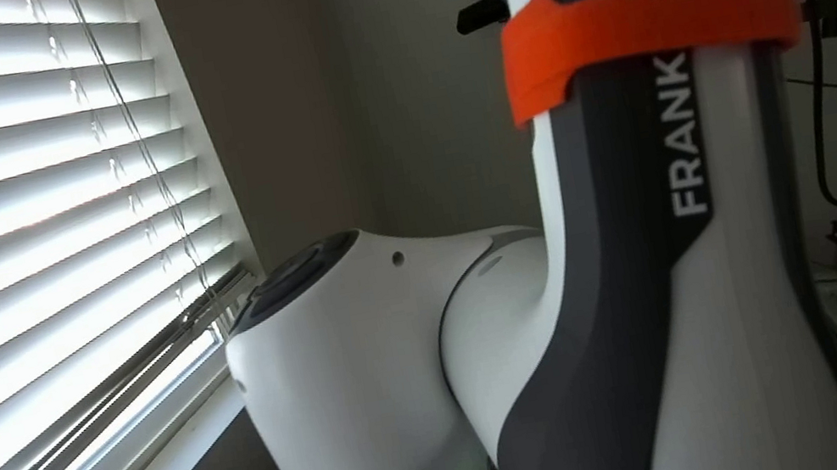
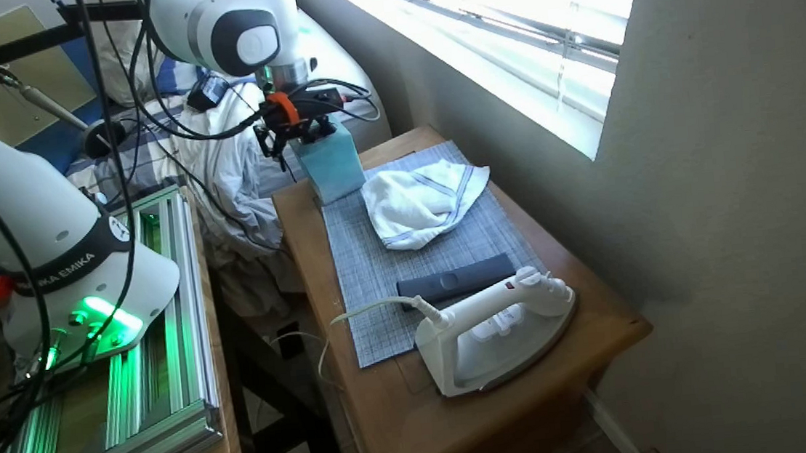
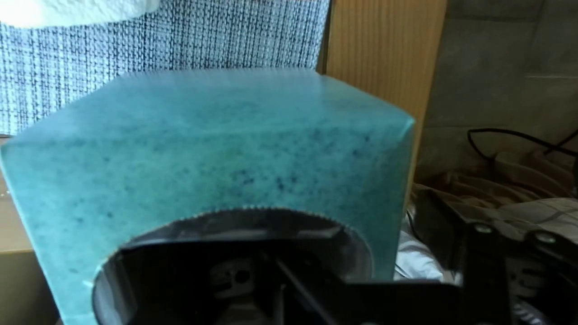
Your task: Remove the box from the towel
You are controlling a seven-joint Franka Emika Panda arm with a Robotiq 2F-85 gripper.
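The box is a teal tissue box [image 2: 332,167] with an oval opening on top, at the far end of the wooden table. It also fills much of the wrist view [image 3: 216,167]. The towel [image 2: 426,202] is white with blue stripes and lies crumpled on a grey mat, beside the box. Its edge shows in the wrist view [image 3: 76,10]. My gripper [image 2: 295,141] is at the box's top. In the wrist view the gripper [image 3: 352,264] is open: one finger is in the dark opening, the other outside the side wall with a gap. The inner fingertip is hidden.
The grey woven mat [image 2: 382,323] lies on the table [image 2: 404,409]. A dark flat object [image 2: 459,280] and a white iron [image 2: 496,335] with a cord are at the near end. A wall and window stand alongside. Cables [image 2: 183,129] hang by the arm.
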